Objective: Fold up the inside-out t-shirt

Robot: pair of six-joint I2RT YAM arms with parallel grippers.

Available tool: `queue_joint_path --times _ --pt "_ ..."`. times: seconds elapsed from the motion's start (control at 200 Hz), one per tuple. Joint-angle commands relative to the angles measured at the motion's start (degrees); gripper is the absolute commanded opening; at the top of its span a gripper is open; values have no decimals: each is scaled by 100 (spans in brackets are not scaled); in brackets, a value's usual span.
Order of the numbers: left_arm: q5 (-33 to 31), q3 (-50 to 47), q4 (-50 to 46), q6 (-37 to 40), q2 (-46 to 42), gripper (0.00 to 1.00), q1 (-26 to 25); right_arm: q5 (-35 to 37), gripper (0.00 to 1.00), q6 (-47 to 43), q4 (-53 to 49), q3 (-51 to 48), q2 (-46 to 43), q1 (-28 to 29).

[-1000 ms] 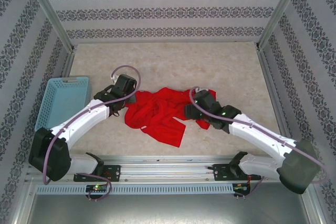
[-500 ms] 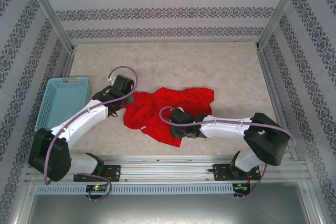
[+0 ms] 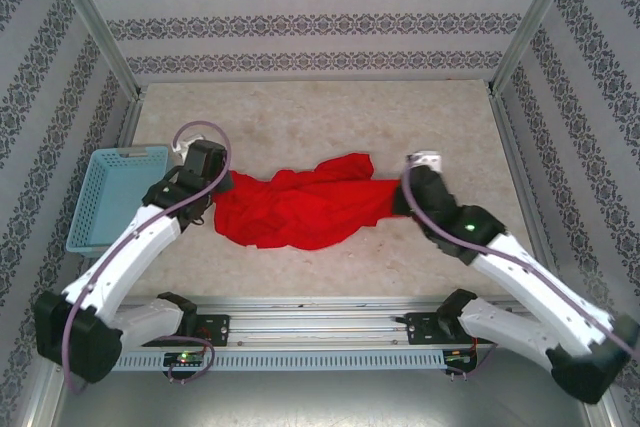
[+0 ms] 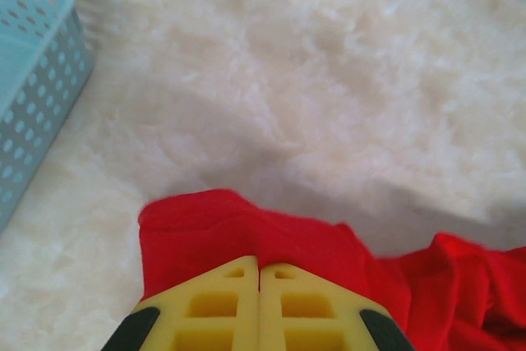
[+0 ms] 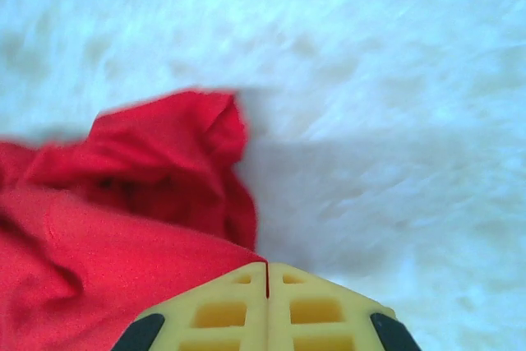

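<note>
Top external view: the inside-out t-shirt (image 3: 295,209) lies rumpled at mid-table, spanning between the left gripper (image 3: 218,185) and the right gripper (image 3: 402,197), each with jaws pressed together on a cloth edge (left and right ends respectively). Open table (image 3: 330,117) extends beyond the shirt's far edge. The blue basket (image 3: 110,197) stands near the left end, apart from the cloth.

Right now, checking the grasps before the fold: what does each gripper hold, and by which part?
Both pinch the red t-shirt: the left gripper its left end, the right gripper its right end, at the cloth's edge.
</note>
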Motion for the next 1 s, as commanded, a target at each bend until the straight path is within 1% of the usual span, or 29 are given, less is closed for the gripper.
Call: queue_joint_path --times 0.0,0.055,0.095,0.195,0.23,0.29,0.34,0.385,0.45,0.51,0.565,0.615,0.669,0.784,0.929,0.994 --pt "-171 3 19 -173 -296 0 64 16 0 -90 -642 -152 -176 -753" --pt "-190 -66 14 -156 -147 0 76 -306 0 27 -603 -339 -99 -1197" --pt "-237 -23 -161 -194 91 0 94 -542 0 127 -512 -514 21 -1465" --pt "-176 71 -445 -219 708 0 147 -1074 5 298 -170 -897 512 -1944" --pt "-86 83 -428 -183 862 0 180 -1127 11 289 -95 -954 685 -2015" --pt "129 112 -350 -51 1095 0 229 -1009 30 225 -32 -932 913 -2015" --pt "219 196 -360 17 1269 0 248 -1026 41 131 -22 -843 1036 -1987" --pt "279 285 -378 80 1392 0 254 -1075 50 -4 37 -766 1074 -1807" --pt "278 374 -387 147 1504 0 253 -943 60 -217 126 -676 1071 -1238" --pt "241 425 -379 175 1541 0 262 -704 65 -289 135 -638 1084 -578" --pt "217 440 -369 185 1544 0 279 -649 68 -240 174 -676 1127 -63" --pt "212 432 -352 188 1547 0 294 -772 69 -99 230 -752 1210 240" --pt "216 410 -320 181 1542 0 304 -1065 70 169 375 -892 1363 560" --pt "273 340 -252 150 1533 0 313 -1410 70 729 838 -1272 1676 1031" --pt "306 305 -203 148 1517 0 309 -1879 71 1140 1550 -1570 2315 1176" --pt "319 302 -179 145 1488 0 313 -1882 70 1166 1654 -1513 2654 1180"
